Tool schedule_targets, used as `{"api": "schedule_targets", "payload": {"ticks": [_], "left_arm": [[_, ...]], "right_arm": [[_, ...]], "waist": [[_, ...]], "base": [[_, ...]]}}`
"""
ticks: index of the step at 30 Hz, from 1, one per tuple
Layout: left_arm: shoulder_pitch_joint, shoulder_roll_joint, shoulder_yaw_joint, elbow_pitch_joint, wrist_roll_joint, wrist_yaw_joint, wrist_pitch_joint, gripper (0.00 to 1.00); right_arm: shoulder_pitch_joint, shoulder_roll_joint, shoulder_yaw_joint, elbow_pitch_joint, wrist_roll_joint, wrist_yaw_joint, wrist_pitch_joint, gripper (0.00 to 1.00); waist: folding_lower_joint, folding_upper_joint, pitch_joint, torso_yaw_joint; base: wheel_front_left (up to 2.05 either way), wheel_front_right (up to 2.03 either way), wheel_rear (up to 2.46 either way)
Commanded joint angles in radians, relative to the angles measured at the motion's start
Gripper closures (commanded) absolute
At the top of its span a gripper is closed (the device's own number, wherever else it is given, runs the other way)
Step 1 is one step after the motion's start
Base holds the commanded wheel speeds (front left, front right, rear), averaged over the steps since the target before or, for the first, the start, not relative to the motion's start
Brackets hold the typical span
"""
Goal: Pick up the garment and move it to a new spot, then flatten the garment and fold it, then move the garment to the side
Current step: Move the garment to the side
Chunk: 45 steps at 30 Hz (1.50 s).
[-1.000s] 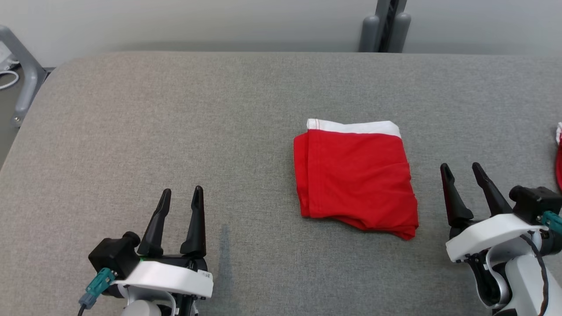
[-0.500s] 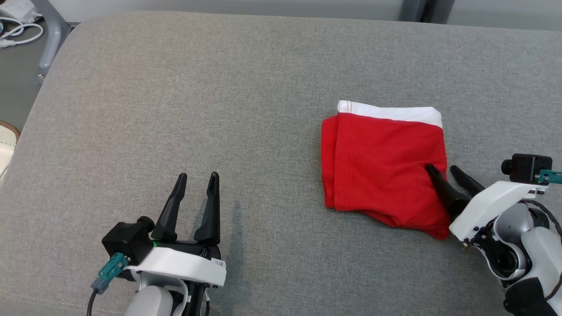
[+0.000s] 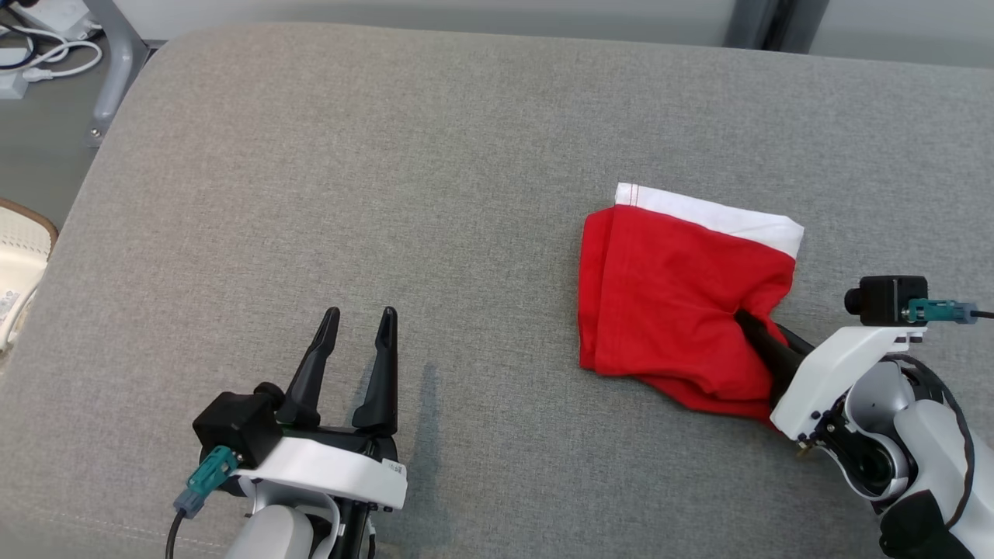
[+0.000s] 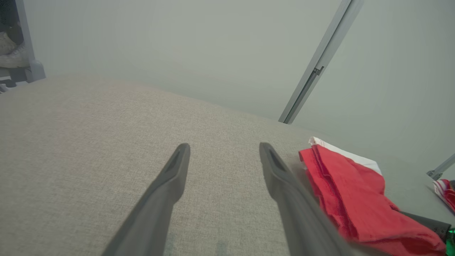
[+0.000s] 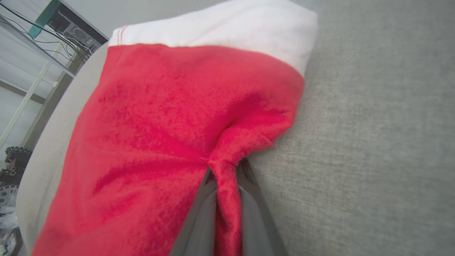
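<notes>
Change: in the last half second the right gripper [image 3: 759, 330] has drawn its two fingers together on the right edge of the garment [image 3: 668, 303]. The cloth there has gathered into a ridge. The white band [image 3: 710, 217], nearly level before, now slants down toward the right. The head camera has also shifted a little.
Right gripper: clamped on a fold of red cloth. In the right wrist view the pinched ridge [image 5: 224, 185] runs up between the two dark fingers, with creases spreading out from the tips.
Garment: red with a white band along its far edge, folded into a rough square. It lies on the table [image 3: 349, 155] right of the middle, and its near right corner is beside the right wrist.
Left gripper [image 3: 360, 314]: fingers spread, nothing between them, low over the table at the near left and well apart from the garment.
Table: covered in grey woven fabric, with a rounded far-left corner.
Other cloth [image 4: 444, 188]: a red and white piece at the far right of the left wrist view, apart from the garment.
</notes>
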Motion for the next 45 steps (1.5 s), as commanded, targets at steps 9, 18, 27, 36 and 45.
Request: {"api": "schedule_targets", "payload": {"ticks": [9, 18, 27, 36, 45], "left_arm": [[0.008, 0.004, 0.004, 0.007, 0.037, -0.008, -0.001, 0.00], [-0.068, 0.004, -0.033, 0.001, 0.080, -0.030, -0.001, 0.00], [-0.212, 0.005, -0.098, 0.009, 0.086, -0.038, -0.001, 0.00], [-0.300, 0.005, -0.115, 0.037, 0.087, -0.053, -0.001, 0.00], [-0.309, 0.012, -0.119, 0.064, 0.089, -0.057, 0.002, 0.00]], "right_arm": [[-0.055, -0.097, 0.127, 0.027, -0.090, 0.000, -0.081, 1.00], [-0.175, -0.303, 0.261, -0.074, -0.191, 0.000, -0.059, 1.00], [-0.237, -0.614, 0.225, -0.236, -0.202, 0.000, -0.071, 1.00], [-0.149, -0.854, 0.079, -0.200, -0.219, 0.000, -0.113, 1.00], [-0.111, -0.924, 0.038, -0.048, -0.268, 0.000, -0.117, 1.00]], "waist": [[0.0000, 0.0000, -0.027, -0.069], [0.0000, 0.0000, 0.045, -0.209], [0.0000, 0.0000, 0.191, -0.308], [0.0000, 0.0000, 0.293, -0.318], [0.0000, 0.0000, 0.345, -0.253]], "base": [[0.00, 0.00, 0.00], [0.00, 0.00, 0.00], [0.00, 0.00, 0.00], [0.00, 0.00, 0.00], [0.00, 0.00, 0.00]]}}
